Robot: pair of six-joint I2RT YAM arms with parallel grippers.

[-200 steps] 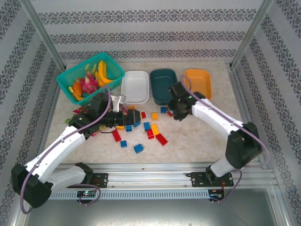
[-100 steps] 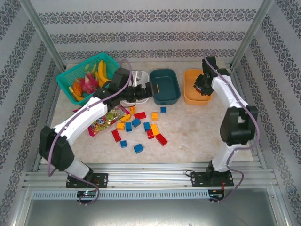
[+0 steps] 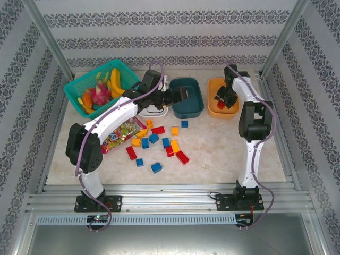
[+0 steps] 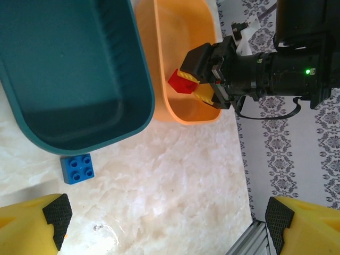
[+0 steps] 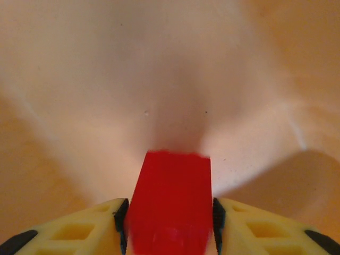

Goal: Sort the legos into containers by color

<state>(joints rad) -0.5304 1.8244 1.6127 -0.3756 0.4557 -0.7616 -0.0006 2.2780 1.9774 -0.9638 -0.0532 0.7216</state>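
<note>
Red brick (image 4: pixel 179 83): in the right gripper (image 5: pixel 169 212), jaws opening around it between the yellow fingers (image 5: pixel 85 228). From the right wrist we look past the brick onto pale orange plastic; we cannot tell whether it touches the floor. From the left wrist it sits inside the outline of the orange tub (image 4: pixel 180 32), toward the tub's near end and close to the end wall.

Step, as we read it: dropping a red brick into the orange tub. Now letting go.

Left gripper (image 4: pixel 167 220): jaws wide, nothing between them, hanging by the near edge of the teal tub (image 4: pixel 69 64). One blue brick (image 4: pixel 77 169) lies on the tabletop (image 4: pixel 175 175) just beside that tub's wall.

Loose legos (image 3: pixel 159 141): most of the lot lie scattered mid-tabletop, red, blue and orange-yellow mixed, next to the candy bag (image 3: pixel 118 135). Mesh basket (image 3: pixel 74 101) of toy fruit far left. We judge the sorting to be early.

What could go wrong:
- The brick is near the end wall; released from any height, it could bounce off the wall and out of the shallow tub.
- The brick may cling to one pad as the jaws part and ride out with the arm.
- Fingers are low in the tub; a sideways exit could catch the wall and drag or tip the tub.
- The arms are close over neighbouring tubs; if the left goes for the blue brick while the right lifts out, they could clash.
</note>
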